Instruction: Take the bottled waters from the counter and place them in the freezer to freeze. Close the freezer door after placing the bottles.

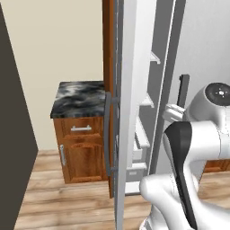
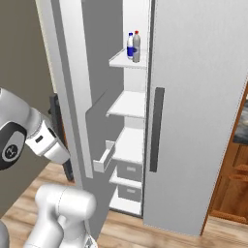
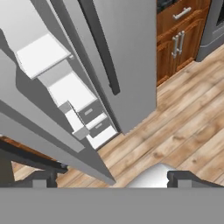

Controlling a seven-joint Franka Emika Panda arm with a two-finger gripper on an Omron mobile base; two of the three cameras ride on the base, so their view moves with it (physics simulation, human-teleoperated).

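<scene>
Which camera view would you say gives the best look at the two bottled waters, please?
The right base view: the bottled waters stand upright, close side by side on the top white shelf of the open freezer, caps and labels readable. In the left base view the freezer door blocks that shelf; the hand view looks down at lower shelves.

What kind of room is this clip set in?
A home kitchen, rendered: a tall silver side-by-side refrigerator with its freezer door open, a marbled stone counter on brown wooden cabinets, and a wood plank floor.
</scene>
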